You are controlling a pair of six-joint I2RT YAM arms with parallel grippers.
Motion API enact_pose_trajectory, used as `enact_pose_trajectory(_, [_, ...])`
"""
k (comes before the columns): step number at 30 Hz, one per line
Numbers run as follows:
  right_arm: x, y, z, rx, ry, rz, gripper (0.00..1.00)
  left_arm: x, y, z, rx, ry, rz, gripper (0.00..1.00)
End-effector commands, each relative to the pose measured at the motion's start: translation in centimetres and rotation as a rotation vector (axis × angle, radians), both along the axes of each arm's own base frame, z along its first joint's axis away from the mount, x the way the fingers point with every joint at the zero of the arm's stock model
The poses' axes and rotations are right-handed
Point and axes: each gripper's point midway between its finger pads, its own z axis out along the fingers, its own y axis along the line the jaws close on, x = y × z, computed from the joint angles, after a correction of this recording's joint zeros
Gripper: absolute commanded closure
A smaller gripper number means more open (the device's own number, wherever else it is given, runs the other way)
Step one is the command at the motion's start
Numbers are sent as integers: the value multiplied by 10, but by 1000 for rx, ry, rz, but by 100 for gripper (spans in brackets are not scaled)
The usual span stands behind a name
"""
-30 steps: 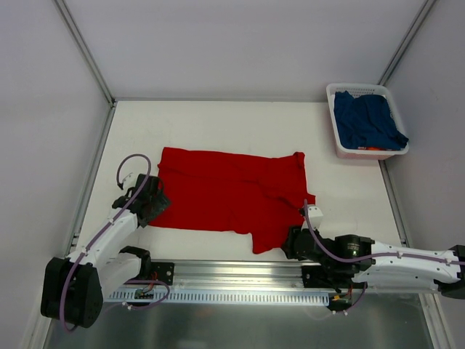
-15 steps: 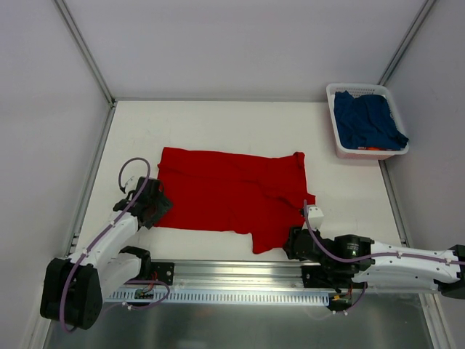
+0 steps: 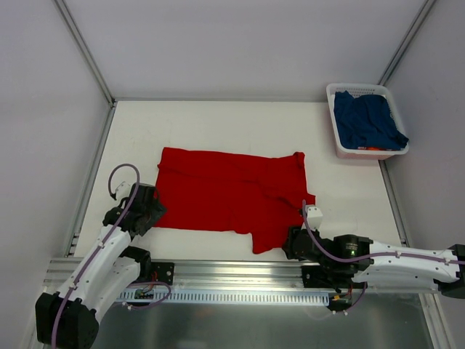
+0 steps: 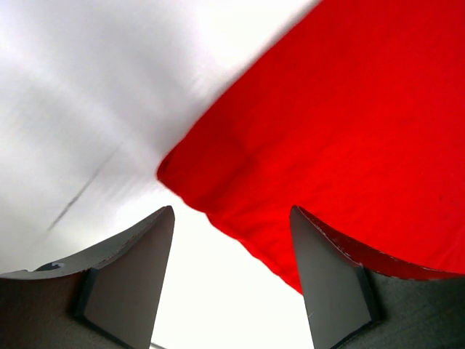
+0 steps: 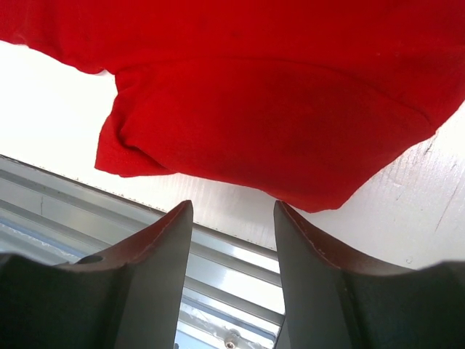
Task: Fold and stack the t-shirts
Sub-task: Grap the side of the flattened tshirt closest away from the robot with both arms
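Currently navy t-shirt [image 3: 367, 120] heaped in white basket [image 3: 370, 153]; left end effector [image 4: 231, 214], right end effector [image 5: 232, 207] parted, empty.

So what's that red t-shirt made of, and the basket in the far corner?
Red t-shirt: looks like soft, matte knit cloth, possibly cotton; it lies limp on the table with gentle wrinkles and a folded sleeve hem. Basket: seems to be moulded white plastic, smooth, with stiff walls and a rim that hold their shape.

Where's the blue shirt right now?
In the top view, the blue shirt lies bunched in the white basket at the table's far right corner, away from the red shirt.
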Motion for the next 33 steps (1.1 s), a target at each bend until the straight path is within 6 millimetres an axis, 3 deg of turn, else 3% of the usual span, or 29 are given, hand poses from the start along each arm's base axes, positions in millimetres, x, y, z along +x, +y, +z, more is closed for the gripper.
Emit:
enact_pose_trajectory(1, [4, 2, 4, 27, -28, -7, 48, -12, 17, 13, 80, 40, 53, 34])
enact_pose_trajectory(5, [5, 1, 4, 55, -36, -9, 48, -15, 25, 11, 123, 79, 82, 34])
enact_pose_trajectory(12, [5, -3, 8, 91, -43, -12, 48, -26, 24, -17, 129, 182, 130, 35])
enact_pose_trajectory(21, [4, -8, 11, 114, -46, -17, 50, -21, 19, -32, 114, 182, 126, 45])
enact_pose_trajectory(33, [4, -2, 22, 106, -53, 10, 51, 10, 14, -29, 115, 105, 123, 44])
